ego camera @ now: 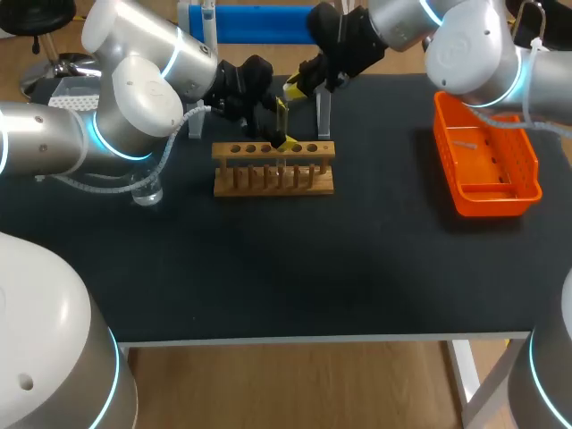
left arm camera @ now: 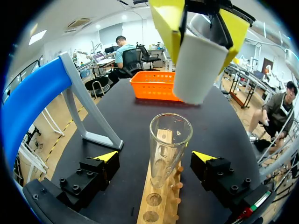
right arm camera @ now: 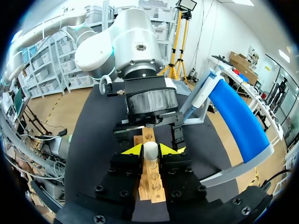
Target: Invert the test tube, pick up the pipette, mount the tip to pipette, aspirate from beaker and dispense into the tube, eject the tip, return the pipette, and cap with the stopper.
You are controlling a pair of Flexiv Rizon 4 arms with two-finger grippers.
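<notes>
Left gripper: the left gripper (left arm camera: pixel 156 158) is spread wide, one finger on each side of the clear glass test tube (left arm camera: pixel 169 140). The yellow fingertips (left arm camera: pixel 108 156) stand apart from the glass with a gap on both sides.
Test tube: upright, mouth up, seated in a hole of the light wooden test tube rack (ego camera: pixel 273 170). The holes nearer the left wrist camera are empty.
Right gripper: the right gripper (right arm camera: pixel 150 150) is clamped on the white cylindrical stopper (left arm camera: pixel 196 65), with a yellow finger on each side of it.
Stopper: held tilted, above and slightly past the tube's mouth. It is not touching the mouth; a clear gap shows in the left wrist view.
Arms: the left arm comes in from the left and the right arm from the back right. Both grippers meet over the rack.
Rack: sits on the black table (ego camera: pixel 357 259), middle-back, with its long side across the head view.
Beaker: a clear glass beaker (ego camera: pixel 147 190) is on the table left of the rack, partly under the left arm.
Basket: an orange plastic basket (ego camera: pixel 487 170) is on the right side of the table, well apart from the rack.
Stand: a blue-topped stand with grey legs (ego camera: pixel 259 22) is at the back edge, behind the rack.
</notes>
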